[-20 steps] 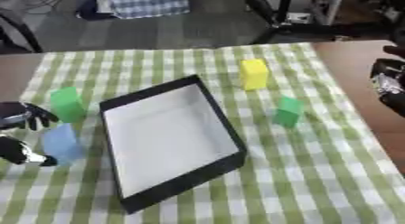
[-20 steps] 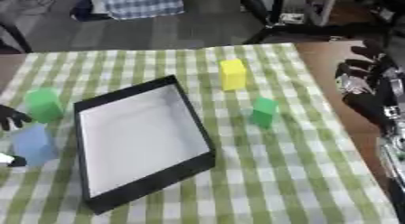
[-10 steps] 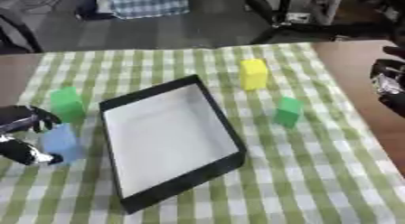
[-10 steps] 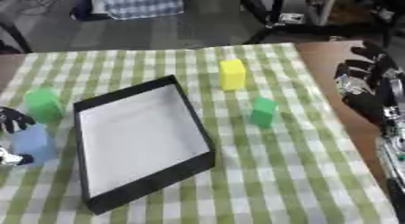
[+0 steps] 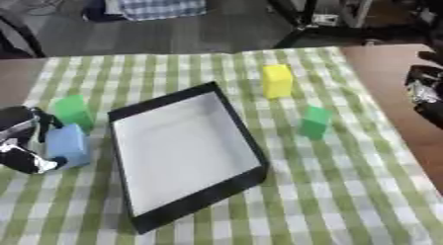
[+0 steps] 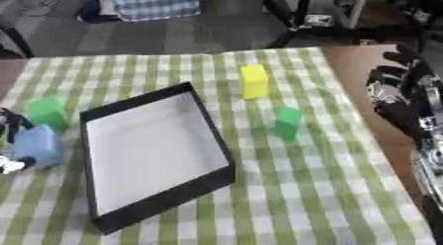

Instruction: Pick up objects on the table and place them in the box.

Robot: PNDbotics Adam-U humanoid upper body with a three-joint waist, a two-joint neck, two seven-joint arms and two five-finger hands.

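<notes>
A black box [image 5: 246,135] with a white floor lies askew in the middle of the green checked cloth. Left of it is a light blue block [image 5: 67,145]. My left hand [image 5: 19,140] is against that block's left side, fingers curled over its far end and thumb at its near end. A green block [image 5: 72,110] stands just behind the blue one. Beyond the box stands a yellow block [image 5: 277,81], and to the box's right a second green block [image 5: 314,121]. My right hand [image 6: 405,98] hangs open at the right edge, off the cloth, holding nothing.
The bare brown table [image 5: 385,66] shows to the right of the cloth. Past the far edge of the table are chair legs and a checked cloth on the floor. Between the box and the near edge lies open cloth [image 5: 329,199].
My left hand has closed in on the blue block, and the block has shifted a little away from the near edge. The right hand has barely moved.
</notes>
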